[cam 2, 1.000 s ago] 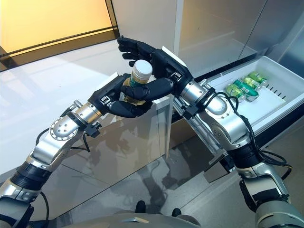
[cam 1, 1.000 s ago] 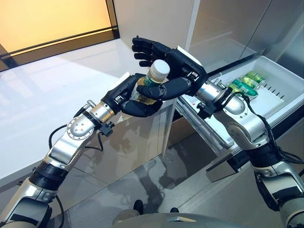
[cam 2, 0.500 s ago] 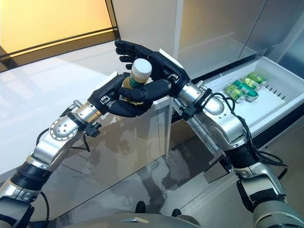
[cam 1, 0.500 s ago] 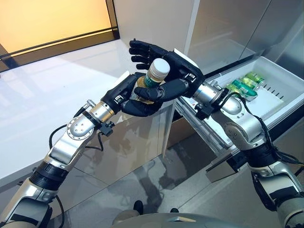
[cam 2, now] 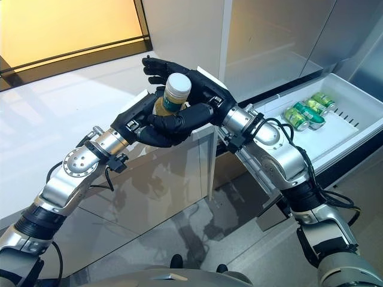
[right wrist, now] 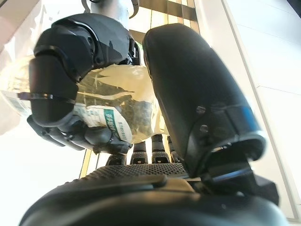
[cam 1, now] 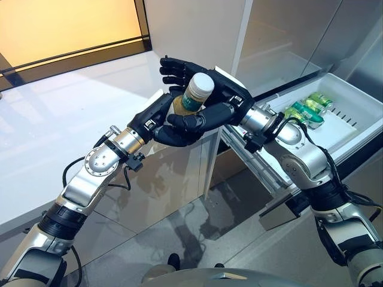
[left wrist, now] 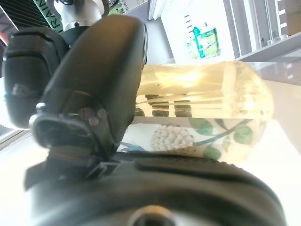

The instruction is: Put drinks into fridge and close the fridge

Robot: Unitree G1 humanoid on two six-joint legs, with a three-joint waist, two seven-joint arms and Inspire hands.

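Nearest the robot, its two silver-grey arms reach forward and meet above the corner of a white counter [cam 1: 72, 113]. The left hand [cam 1: 157, 119] has its fingers curled under and around a clear bottle [cam 1: 192, 98] of pale drink with a white cap, held upright. The right hand [cam 1: 220, 98] has moved in over the last second: its thumb now lies across the front of the bottle and its fingers reach out open behind it. Only the left hand grips the bottle so far, but the open right hand around it suggests a handover from left to right. Farther back on the robot's right, the white fridge drawer [cam 1: 359, 128] stands pulled open, with green drinks [cam 1: 306, 107] already lying inside.
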